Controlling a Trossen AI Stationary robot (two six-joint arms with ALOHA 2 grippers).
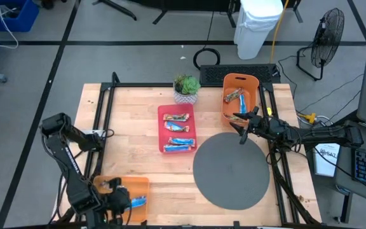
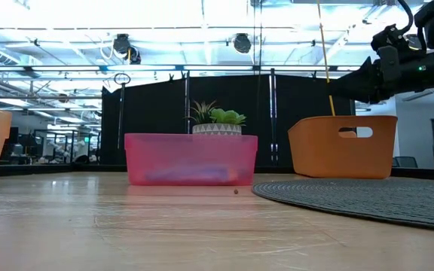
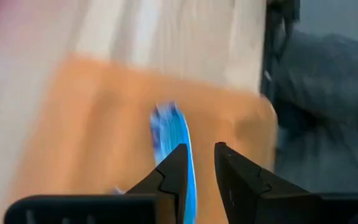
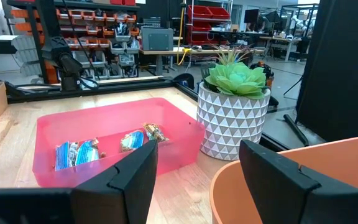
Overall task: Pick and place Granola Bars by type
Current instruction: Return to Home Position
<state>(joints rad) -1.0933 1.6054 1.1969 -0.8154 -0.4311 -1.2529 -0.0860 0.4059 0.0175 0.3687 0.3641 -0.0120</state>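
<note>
Granola bars lie in three places. Several, brown and blue, lie in the red tray (image 1: 161, 130) at the table's middle. A few lie in the orange bin (image 1: 254, 83) at the far right. A blue bar (image 3: 169, 130) and a brown one are in the flat orange tray (image 1: 142, 186) at the near left corner. My left gripper (image 3: 201, 155) hangs over that tray, pointing steeply down, its fingers a little apart, with the blue bar beside one finger. My right gripper (image 4: 197, 180) waits level and open by the orange bin's near rim. My left gripper: the blue bar (image 3: 190, 180) runs along the inner edge of one finger (image 3: 173, 171), blurred. Orange tray shows through the gap between the fingers. I cannot tell whether that finger touches the bar.
A potted succulent (image 1: 186, 86) stands behind the red tray. A round grey mat (image 1: 230, 168) covers the near right of the table. Black frame rails run along the table's left and right sides. Bare wood lies between the red tray and the orange tray.
</note>
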